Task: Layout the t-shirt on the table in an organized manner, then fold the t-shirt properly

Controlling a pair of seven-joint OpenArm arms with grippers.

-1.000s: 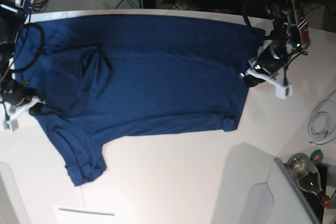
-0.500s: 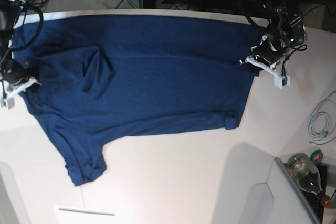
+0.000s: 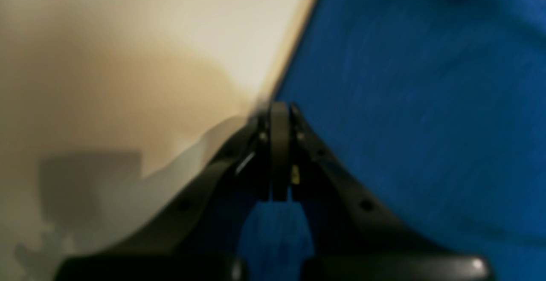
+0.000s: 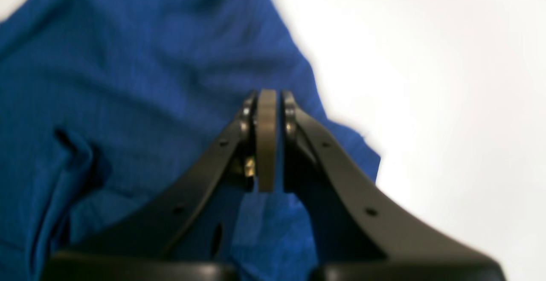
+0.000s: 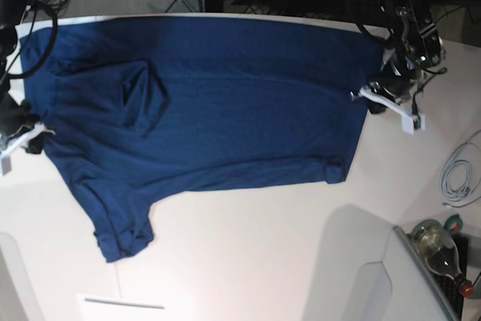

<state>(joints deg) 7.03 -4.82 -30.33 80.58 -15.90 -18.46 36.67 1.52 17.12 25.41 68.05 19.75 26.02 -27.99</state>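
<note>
The dark navy t-shirt (image 5: 225, 110) lies spread across the white table (image 5: 248, 246), with one sleeve (image 5: 120, 231) pointing toward the front and a raised fold (image 5: 141, 99) left of its middle. At the shirt's right edge my left gripper (image 5: 362, 96) is shut on the fabric. In its wrist view the left gripper (image 3: 279, 110) pinches the hem where the t-shirt (image 3: 426, 102) meets the table (image 3: 128, 38). On the other side my right gripper (image 5: 36, 134) is shut on the left edge. Its wrist view shows the right gripper (image 4: 266, 97) closed over the t-shirt (image 4: 128, 80).
A coiled white cable (image 5: 458, 174) and a bottle (image 5: 440, 249) lie at the right edge. A grey panel (image 5: 376, 283) stands at the front right. A white sheet (image 5: 120, 304) sits at the front left. Dark cables and equipment crowd the floor behind the table's far edge.
The left gripper has moved right and back, drawing the shirt's right edge outward. The right gripper has moved up along the left edge. The shirt lies wider and flatter.
</note>
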